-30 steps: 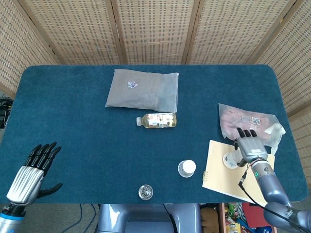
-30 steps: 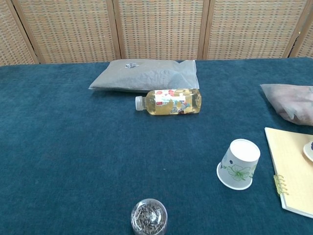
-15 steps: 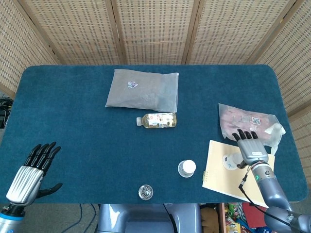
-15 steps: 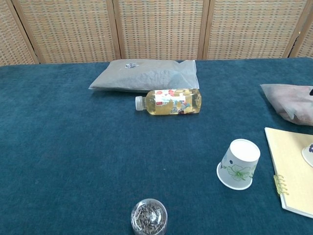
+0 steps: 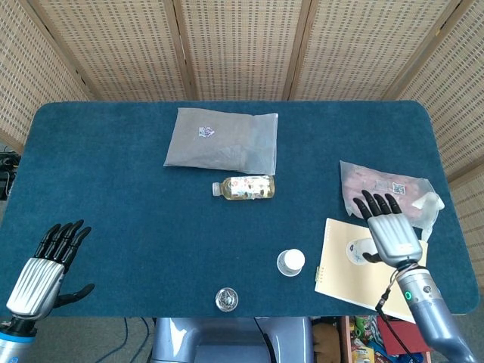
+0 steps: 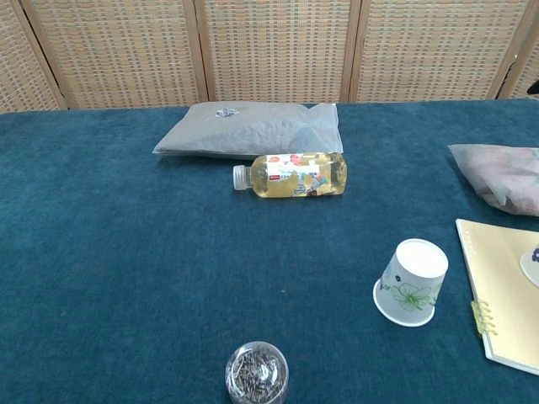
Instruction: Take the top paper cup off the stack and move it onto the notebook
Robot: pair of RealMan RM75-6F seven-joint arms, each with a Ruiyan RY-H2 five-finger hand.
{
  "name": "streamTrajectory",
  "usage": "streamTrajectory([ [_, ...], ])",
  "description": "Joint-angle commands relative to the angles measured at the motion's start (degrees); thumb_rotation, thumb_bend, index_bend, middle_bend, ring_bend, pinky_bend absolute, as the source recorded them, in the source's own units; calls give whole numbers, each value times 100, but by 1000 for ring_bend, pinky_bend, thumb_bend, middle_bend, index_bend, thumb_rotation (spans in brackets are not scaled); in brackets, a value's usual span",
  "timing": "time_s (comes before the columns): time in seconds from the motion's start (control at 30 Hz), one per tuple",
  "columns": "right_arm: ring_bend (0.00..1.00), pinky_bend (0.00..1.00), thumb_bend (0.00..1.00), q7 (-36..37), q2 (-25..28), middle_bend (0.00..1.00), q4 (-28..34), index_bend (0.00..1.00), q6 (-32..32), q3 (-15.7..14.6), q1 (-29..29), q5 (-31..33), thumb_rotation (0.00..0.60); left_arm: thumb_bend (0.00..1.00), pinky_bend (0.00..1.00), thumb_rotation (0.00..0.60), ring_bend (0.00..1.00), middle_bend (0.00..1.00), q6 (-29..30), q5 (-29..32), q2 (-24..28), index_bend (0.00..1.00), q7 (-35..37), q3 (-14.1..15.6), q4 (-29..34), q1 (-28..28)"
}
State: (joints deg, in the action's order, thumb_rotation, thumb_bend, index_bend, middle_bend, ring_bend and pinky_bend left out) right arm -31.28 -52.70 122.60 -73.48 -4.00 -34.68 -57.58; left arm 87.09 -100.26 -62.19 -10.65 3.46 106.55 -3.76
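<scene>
At the near edge of the blue table (image 5: 113, 189), about midway along it, stands a small round clear container (image 6: 256, 373) filled with fine metal pieces. Off the near left corner the left hand (image 5: 41, 268) hovers with its fingers spread apart and nothing in it. Toward the near right corner lies the yellow spiral notebook (image 5: 340, 272), and 1 paper cup (image 5: 354, 249) sits upside down on it, partly hidden in the head view by the right hand (image 5: 389, 234), which hangs above the notebook with fingers stretched out and apart, gripping nothing; whether any finger touches the cup cannot be told. Just left of the notebook's spiral edge, on the table cloth, the remaining cup stands upside down, white with a green floral print. Farther back on the right side a pinkish plastic bag (image 5: 386, 189) lies close to the far edge of the notebook. Near the middle of the table a plastic bottle (image 6: 290, 175) of pale yellow liquid lies on its side, cap toward the left. Just behind it, toward the far edge, rests a flat grey pouch (image 5: 221, 141).
</scene>
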Motion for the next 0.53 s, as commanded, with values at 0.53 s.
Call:
streamTrajectory([
  [0.53,0,0,179,1332,-1379,0,-1370,29,-1410,-640,1843,-2864,600,149,0,600,0,0,-22,69,-29,0,-32,-14,-19,6],
])
